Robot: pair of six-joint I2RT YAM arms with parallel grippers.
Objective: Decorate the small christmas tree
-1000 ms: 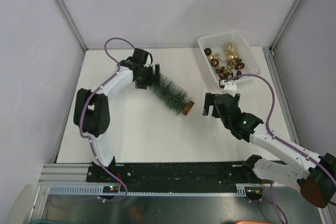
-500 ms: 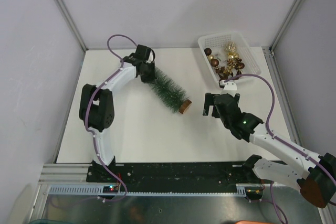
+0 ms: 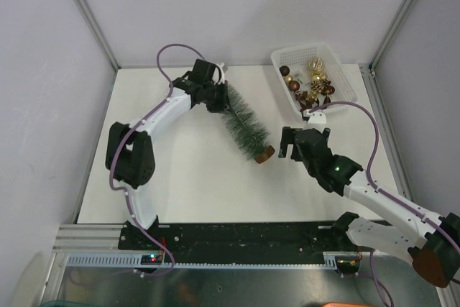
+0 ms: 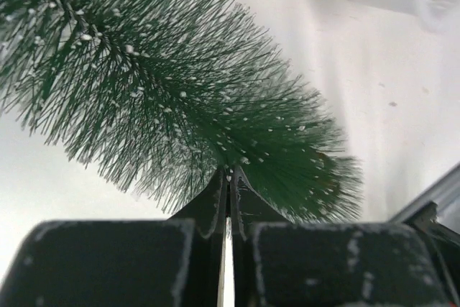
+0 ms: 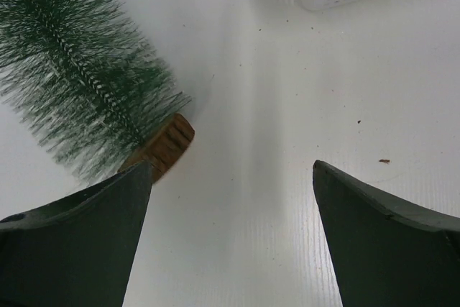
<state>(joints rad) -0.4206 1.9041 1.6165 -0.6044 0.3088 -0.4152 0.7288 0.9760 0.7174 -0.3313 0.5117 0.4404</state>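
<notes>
Left hand (image 3: pixel 216 98) grips tree (image 3: pixel 245 125); basket (image 3: pixel 344 70) holds baubles (image 3: pixel 295 85).

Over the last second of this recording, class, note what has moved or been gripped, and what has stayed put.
The left gripper, shut on the middle of the small christmas tree, has moved to the right, swinging the tree with it. The tree's wooden base has slid closer to the right gripper. The right gripper, which is open, and the white basket have not moved.
</notes>
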